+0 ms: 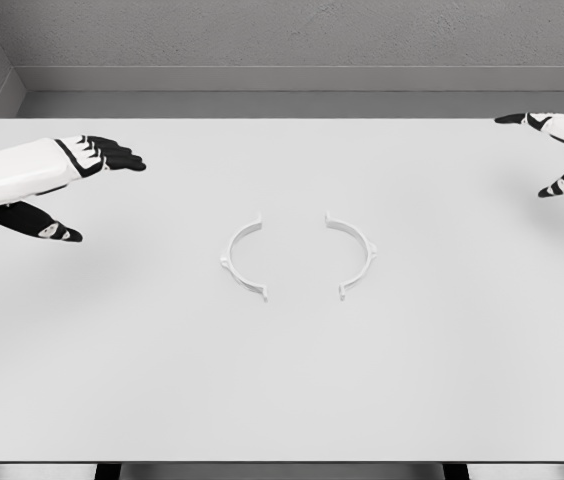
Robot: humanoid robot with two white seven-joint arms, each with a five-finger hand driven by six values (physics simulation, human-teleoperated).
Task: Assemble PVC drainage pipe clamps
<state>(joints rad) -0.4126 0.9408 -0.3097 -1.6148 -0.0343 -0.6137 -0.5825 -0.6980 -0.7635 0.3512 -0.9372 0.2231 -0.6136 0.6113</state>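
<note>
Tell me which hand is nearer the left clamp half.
Left. The left hand hovers open up and to the left of the left clamp half, with bare table between. The right hand is at the far right edge, beyond the right clamp half.

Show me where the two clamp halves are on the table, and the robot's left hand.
left clamp half (234,250): head view, middle of its curved band.
right clamp half (363,252): head view, middle of its curved band.
left hand (57,170): head view, back of the open hand.

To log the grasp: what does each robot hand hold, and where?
Nothing. Left robot hand and right robot hand are open; both clamp halves lie untouched.
</note>
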